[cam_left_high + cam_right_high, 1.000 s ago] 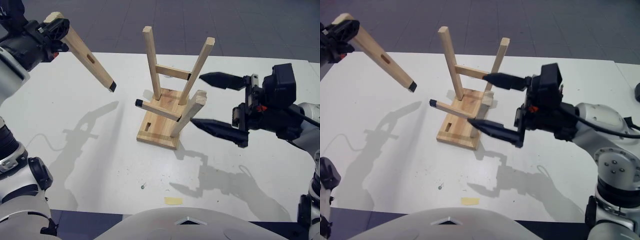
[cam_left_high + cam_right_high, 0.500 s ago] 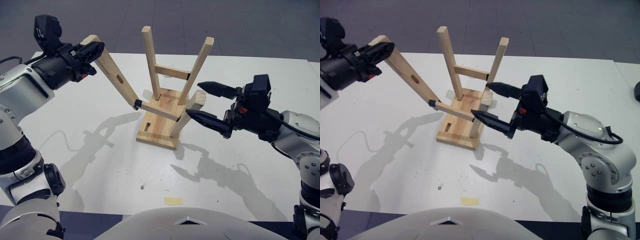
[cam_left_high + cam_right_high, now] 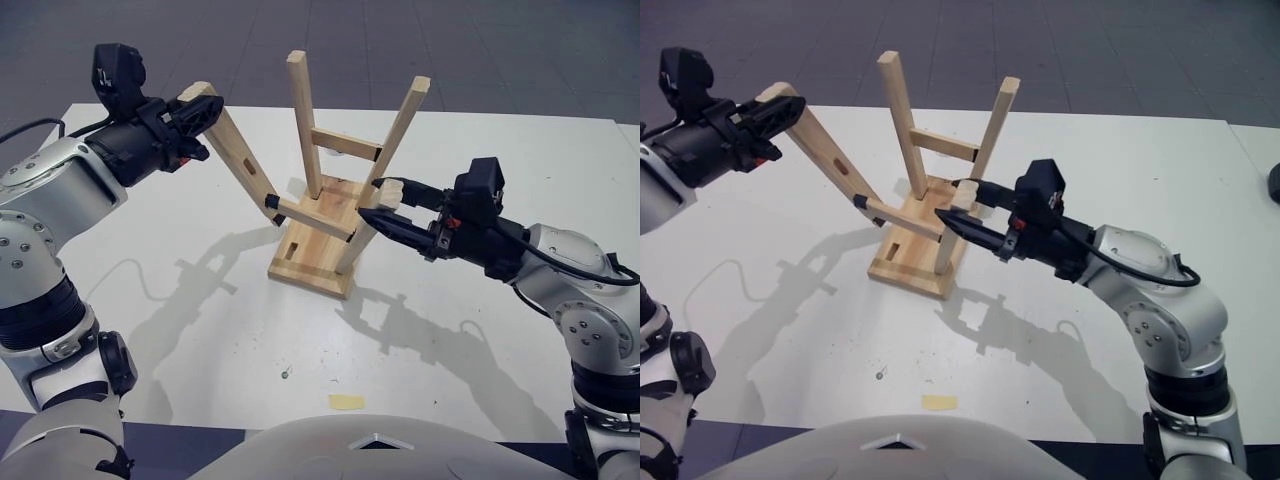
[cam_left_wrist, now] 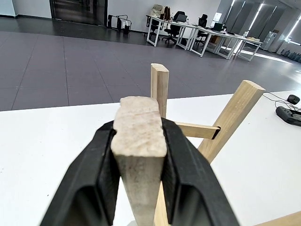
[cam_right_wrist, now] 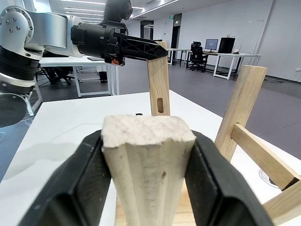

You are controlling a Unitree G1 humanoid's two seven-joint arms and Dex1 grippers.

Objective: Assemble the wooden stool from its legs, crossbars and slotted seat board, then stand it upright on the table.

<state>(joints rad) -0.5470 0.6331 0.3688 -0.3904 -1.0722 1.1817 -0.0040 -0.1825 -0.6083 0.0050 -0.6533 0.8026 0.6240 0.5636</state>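
Inside the right hand sits a stool leg.

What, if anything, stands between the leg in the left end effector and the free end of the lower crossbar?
Nothing visible does. The leg held by the left end effector has its lower tip right at the free end of the crossbar; whether they touch, I cannot tell.
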